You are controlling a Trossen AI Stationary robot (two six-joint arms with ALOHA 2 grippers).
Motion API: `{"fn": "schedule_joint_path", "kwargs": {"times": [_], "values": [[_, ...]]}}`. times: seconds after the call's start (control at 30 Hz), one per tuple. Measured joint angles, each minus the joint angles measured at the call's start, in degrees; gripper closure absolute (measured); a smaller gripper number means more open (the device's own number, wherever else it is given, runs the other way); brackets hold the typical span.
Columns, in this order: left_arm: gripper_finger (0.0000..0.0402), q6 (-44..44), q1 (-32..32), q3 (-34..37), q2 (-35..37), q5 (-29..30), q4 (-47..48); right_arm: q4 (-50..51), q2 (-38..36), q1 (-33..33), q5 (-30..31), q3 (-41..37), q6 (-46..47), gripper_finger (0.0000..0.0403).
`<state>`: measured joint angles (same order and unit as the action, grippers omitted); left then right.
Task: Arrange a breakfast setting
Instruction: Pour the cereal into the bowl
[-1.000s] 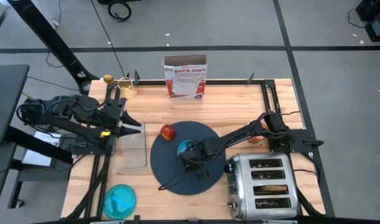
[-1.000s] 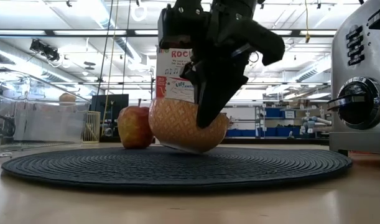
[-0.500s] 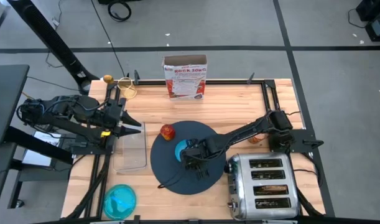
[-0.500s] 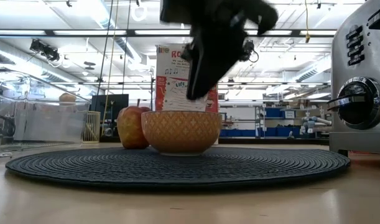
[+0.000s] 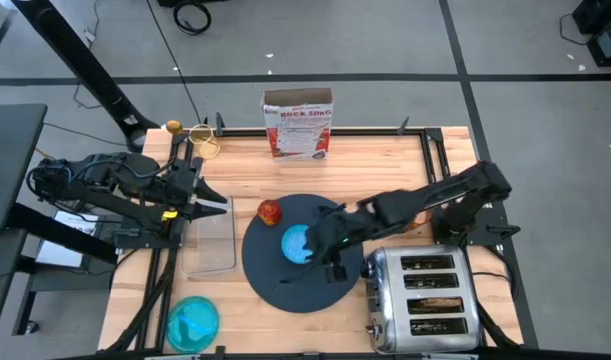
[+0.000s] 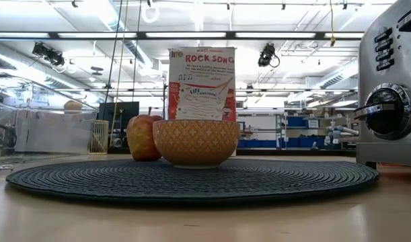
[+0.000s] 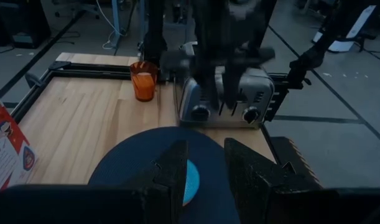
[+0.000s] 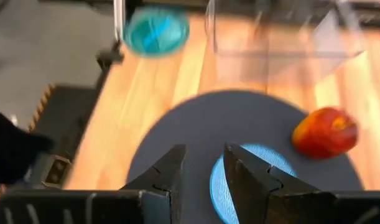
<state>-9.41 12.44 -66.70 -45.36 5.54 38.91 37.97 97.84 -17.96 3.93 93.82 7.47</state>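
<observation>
Bowl set on the mat; right gripper clear of it and empty

The blue bowl (image 5: 297, 243) sat upright on the round grey mat (image 5: 275, 285), just beside the apple (image 5: 270, 211) at the mat's edge, while the right gripper (image 5: 335, 240) hung close by on the toaster (image 5: 425, 300) side of the bowl, its fingers parted a little and holding nothing. The left gripper (image 5: 213, 204) waited well off beside the clear tray (image 5: 209, 250), fingers a narrow gap apart and empty. The teal plate (image 5: 193, 322) lay off the mat at the table's near corner, nearer the left arm; the orange cup (image 7: 143, 81) stood behind the toaster, nearer the right arm, and probably falls to that gripper next.
</observation>
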Motion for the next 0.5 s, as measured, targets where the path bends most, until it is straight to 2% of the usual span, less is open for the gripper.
{"fn": "schedule_joint_path", "kwargs": {"times": [0.27, 0.43, 0.5], "values": [[0.0287, -1.00, -0.02, 0.04, 0.00, 0.00, -5.32, 1.70, -9.59, -1.84, 8.29, 0.00, 3.00, 0.0316], [0.0287, -9.92, -0.15, 0.04, -0.41, 0.27, -12.09, 7.60, -14.44, -5.38, 15.90, 0.02, 9.53, 0.0320], [0.0287, -10.41, -0.67, 0.04, -0.70, 1.07, -13.00, 9.79, -16.15, -6.37, 19.43, 0.00, 12.61, 0.0321]]}}
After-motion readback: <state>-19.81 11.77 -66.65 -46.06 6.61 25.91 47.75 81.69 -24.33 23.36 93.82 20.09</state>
